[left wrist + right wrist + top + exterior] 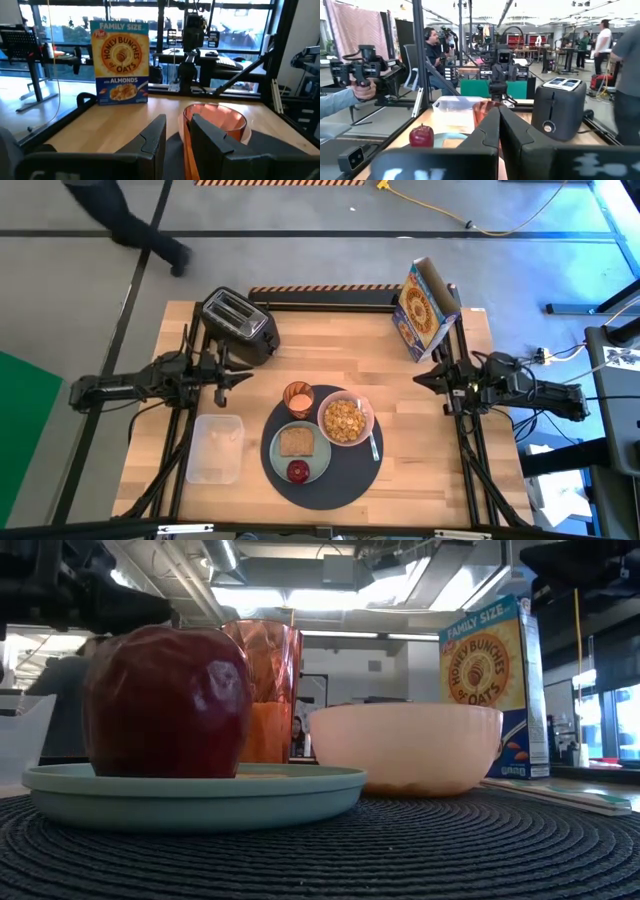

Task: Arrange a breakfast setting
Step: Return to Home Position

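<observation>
High view shows cereal (344, 421) in the bowl (371, 417), hidden in low view.

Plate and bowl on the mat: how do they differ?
The plate is flat and pale green; the bowl is deep and pink. The plate carries toast and a red fruit; the bowl holds cereal. Both sit on the dark mat.

Wooden surface carrying four things

The pale wood surface (420, 430) bears a round dark grey mat (345, 485) in its middle, a clear plastic tub (213, 448) just beside the mat on the left arm's side, a black toaster (238, 325) near one left-side corner, and a cereal box (425, 310) upright near the right, well apart from the mat
</observation>
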